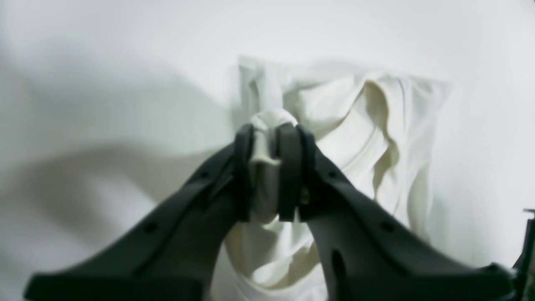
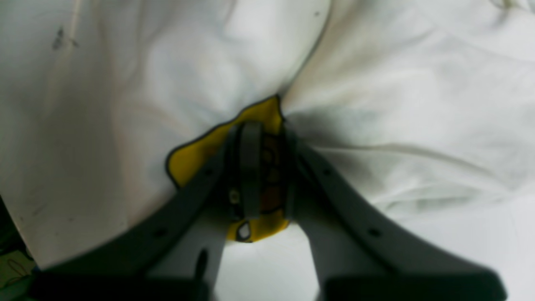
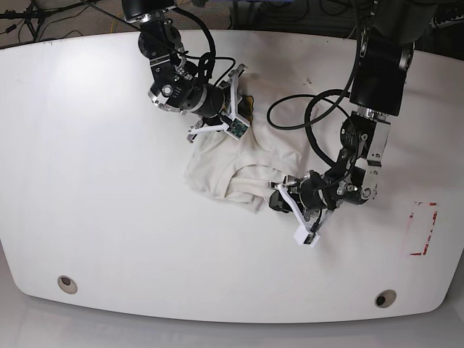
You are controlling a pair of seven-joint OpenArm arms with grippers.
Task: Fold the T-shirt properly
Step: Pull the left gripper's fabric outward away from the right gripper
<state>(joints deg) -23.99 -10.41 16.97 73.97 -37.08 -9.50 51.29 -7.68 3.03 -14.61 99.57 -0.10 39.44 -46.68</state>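
On the table (image 3: 87, 181), each pincer is clamped on the T-shirt (image 3: 217, 170): left (image 1: 267, 138), right (image 2: 261, 138).

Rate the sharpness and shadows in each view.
Left wrist: soft blur throughout, left gripper casting broad grey shadows beside the T-shirt. Right wrist: blurred, dark shadow around the right gripper. Base: sharpest, evenly lit table.
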